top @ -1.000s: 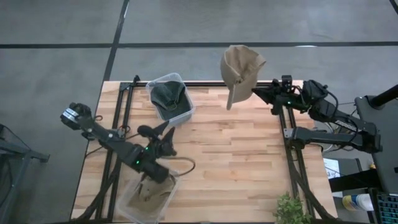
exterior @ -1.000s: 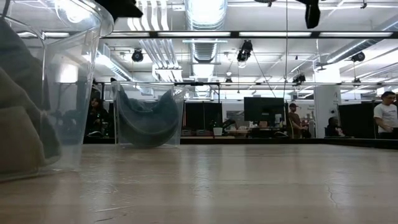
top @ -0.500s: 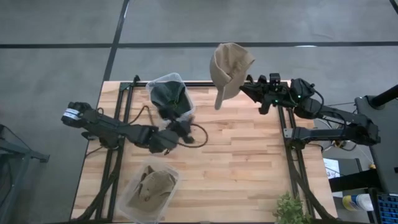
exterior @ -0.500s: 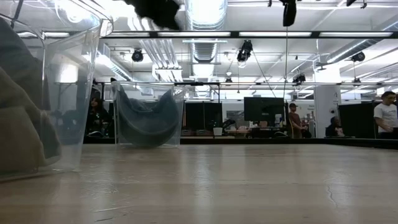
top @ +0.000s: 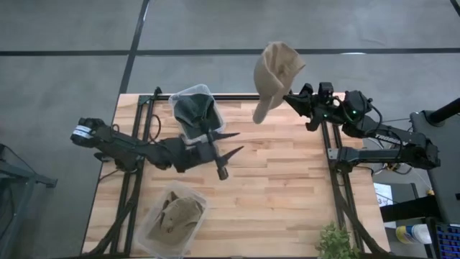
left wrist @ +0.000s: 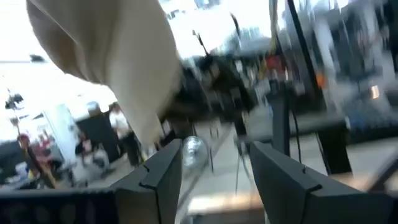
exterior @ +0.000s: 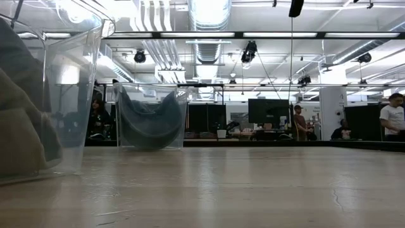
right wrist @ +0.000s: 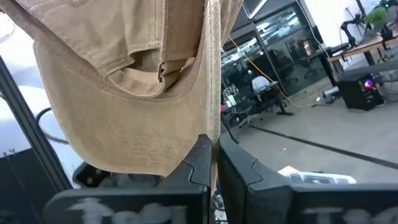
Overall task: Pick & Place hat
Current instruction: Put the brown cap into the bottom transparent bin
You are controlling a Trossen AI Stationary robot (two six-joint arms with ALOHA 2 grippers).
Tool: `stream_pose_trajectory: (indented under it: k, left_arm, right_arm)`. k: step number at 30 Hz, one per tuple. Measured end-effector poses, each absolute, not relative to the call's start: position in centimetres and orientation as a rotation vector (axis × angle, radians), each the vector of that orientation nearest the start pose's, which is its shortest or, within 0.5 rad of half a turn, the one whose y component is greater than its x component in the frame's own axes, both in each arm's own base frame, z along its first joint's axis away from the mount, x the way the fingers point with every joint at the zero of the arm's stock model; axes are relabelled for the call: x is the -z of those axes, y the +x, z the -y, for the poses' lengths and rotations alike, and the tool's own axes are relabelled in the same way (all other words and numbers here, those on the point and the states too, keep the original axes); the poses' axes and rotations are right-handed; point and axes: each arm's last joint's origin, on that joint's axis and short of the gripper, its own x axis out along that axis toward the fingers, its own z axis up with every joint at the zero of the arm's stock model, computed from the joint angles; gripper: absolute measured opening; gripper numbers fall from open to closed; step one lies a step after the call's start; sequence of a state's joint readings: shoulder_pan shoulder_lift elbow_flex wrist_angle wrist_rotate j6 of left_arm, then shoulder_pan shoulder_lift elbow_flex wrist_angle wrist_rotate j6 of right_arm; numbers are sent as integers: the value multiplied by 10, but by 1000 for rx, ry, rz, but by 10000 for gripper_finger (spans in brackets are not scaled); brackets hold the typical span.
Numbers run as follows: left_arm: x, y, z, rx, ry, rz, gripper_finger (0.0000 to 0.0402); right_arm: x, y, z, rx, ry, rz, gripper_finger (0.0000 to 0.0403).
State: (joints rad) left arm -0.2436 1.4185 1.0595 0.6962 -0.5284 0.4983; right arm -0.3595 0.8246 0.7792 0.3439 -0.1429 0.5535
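The right pincer (top: 293, 98) was clamped on the tan hat (top: 275, 72) above the counter's (top: 273, 194) far edge; the left pincer (top: 228, 142) hung wide, holding nothing.

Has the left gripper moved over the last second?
Yes. In the high view the left gripper, open, has gone from over the near bin with the tan hat toward the far bin with the dark hat.

hat (top: 276, 75) | tan cap, brim hanging down | aloft past table's far edge (seemingly limp)
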Motion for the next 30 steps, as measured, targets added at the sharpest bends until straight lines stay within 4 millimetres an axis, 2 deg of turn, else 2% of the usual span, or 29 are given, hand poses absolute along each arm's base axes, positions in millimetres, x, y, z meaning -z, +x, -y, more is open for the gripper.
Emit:
stream_pose_trajectory:
  k: [4, 9, 22, 30]
  left_arm:
    - [-374, 312, 51, -338, 349, 341, 183]
    - [-374, 314, 41, -340, 350, 347, 183]
    - [-381, 315, 32, -365, 350, 370, 183]
    - [-379, 315, 25, -501, 344, 319, 183]
  right_arm:
    - [-374, 174, 59, 113, 501, 345, 8]
    - [-372, 182, 59, 91, 556, 356, 8]
    - [-356, 213, 69, 95, 624, 331, 8]
    - [-352, 223, 63, 56, 628, 313, 8]
